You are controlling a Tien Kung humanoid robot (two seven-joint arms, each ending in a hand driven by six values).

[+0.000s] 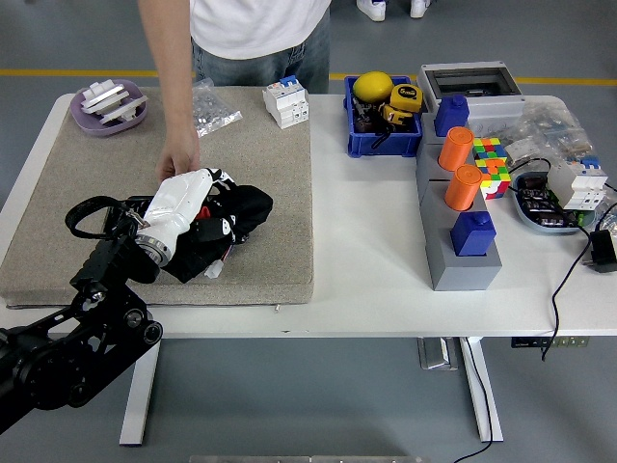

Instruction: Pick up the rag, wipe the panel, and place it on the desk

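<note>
A: On the grey mat (pixel 260 154), the left hand (pixel 198 207) was pressed down on the black rag (pixel 241 214), fingers clamped into the cloth. The rag covered the panel's right end; the panel itself was almost fully hidden under hand and cloth.

B: Risks?

A: A person's hand (pixel 180 154) sat at the panel's far edge, touching or just beside the robot's hand. Any stroke toward it could hit fingers. The panel's loose white plug (pixel 214 271) near the front could snag the rag. If the person let go, I'd expect the panel to slide on the mat.

B: Right hand?

A: Not in view.

B: Counts?

A: One rag, one panel, one mat. Two orange cylinders (pixel 461 167), two blue blocks (pixel 472 232), one blue bin (pixel 383 130), one colour cube (pixel 489 166), one purple dish (pixel 109 108).
</note>
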